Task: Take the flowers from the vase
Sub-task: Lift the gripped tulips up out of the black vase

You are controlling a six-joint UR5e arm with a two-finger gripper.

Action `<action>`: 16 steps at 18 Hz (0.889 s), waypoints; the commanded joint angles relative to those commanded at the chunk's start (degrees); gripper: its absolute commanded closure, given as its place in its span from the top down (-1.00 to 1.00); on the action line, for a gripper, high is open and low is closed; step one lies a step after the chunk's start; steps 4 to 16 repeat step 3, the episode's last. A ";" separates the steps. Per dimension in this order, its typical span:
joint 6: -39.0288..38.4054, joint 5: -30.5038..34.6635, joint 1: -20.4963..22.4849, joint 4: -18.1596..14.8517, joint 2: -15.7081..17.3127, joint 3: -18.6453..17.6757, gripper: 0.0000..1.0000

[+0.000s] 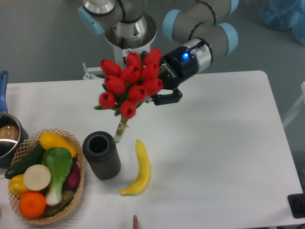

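The flowers are already out of the vase: the gripper is closed on the bunch just behind the buds and holds it in the air, tilted, with the stem end beside the vase rim and above the table, so I judge the pick nearly done and only a clear lift away is left. I count one bunch of about nine red buds, one vase, one banana, one wicker basket of vegetables and one pot at the left edge
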 joint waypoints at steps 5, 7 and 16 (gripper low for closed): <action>0.00 0.00 0.00 0.00 0.00 0.00 -0.16; 0.00 0.00 0.00 0.00 0.00 0.00 -0.16; 0.00 0.00 0.00 0.00 0.00 0.00 -0.16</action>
